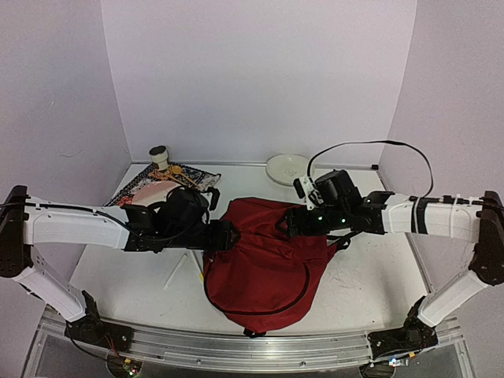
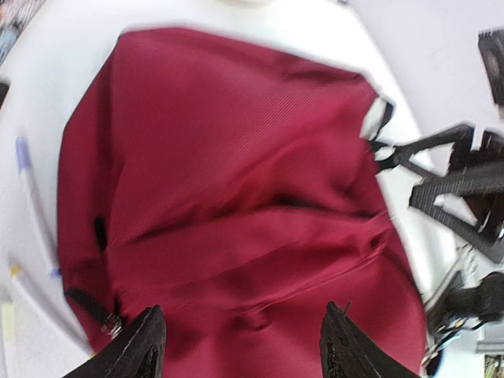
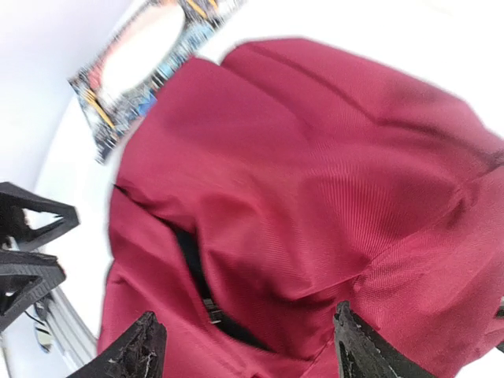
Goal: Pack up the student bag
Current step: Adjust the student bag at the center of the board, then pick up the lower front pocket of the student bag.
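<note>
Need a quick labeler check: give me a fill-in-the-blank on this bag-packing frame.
1. The student bag is dark ___.
2. The left end effector and right end effector are both ___, holding nothing.
3. The round dish beyond the bag is ___.
Missing words: red; open; white.

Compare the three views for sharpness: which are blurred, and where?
Top external: sharp, evenly lit, the student bag crisp. Left wrist: motion-smeared, the bag's outline soft. Right wrist: fabric weave fairly clear, the patterned item at the top corner blurred.
</note>
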`<action>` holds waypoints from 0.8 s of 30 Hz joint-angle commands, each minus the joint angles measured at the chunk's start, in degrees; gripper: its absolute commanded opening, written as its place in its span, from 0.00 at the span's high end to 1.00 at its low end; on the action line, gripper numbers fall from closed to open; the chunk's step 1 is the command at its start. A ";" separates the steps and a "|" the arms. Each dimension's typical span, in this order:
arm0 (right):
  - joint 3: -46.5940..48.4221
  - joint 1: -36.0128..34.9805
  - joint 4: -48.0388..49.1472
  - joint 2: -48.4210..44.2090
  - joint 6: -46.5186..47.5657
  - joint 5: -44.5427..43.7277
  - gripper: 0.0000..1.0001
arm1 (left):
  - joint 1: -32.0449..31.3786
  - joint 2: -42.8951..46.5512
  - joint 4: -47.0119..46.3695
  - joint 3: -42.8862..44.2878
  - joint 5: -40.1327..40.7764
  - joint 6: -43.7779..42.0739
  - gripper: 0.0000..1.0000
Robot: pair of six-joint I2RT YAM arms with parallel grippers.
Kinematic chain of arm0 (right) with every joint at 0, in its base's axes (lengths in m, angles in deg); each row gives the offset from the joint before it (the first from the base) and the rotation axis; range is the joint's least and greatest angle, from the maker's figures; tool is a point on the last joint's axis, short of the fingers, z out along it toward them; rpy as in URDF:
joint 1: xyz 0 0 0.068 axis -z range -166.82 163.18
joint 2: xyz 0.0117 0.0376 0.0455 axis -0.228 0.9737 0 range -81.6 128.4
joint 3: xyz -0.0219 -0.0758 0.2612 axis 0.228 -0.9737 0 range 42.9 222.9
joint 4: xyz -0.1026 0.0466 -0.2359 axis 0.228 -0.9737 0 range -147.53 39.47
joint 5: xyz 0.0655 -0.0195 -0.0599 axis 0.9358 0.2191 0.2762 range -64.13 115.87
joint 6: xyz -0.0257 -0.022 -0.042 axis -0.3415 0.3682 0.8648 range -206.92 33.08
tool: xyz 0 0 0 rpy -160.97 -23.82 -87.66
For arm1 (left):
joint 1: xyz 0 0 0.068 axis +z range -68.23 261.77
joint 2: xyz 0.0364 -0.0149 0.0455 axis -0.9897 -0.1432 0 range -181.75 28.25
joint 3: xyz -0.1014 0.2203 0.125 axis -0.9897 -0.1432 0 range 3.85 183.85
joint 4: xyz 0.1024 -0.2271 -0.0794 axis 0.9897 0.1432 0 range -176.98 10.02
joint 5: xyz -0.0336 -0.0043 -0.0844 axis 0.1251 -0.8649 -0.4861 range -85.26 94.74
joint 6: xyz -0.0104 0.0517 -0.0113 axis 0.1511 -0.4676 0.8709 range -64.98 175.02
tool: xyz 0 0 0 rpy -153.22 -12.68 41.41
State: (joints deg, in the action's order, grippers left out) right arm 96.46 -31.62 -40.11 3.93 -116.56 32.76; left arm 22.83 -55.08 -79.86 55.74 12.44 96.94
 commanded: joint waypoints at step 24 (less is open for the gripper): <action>-11.48 -0.62 3.84 2.22 -6.52 0.32 0.41 | 2.95 -18.15 -0.75 19.06 -10.66 1.22 0.47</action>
State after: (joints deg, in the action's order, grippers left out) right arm 86.93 -31.91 -36.61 6.28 -123.39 33.82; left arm 25.78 -72.17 -79.54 71.42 4.93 96.72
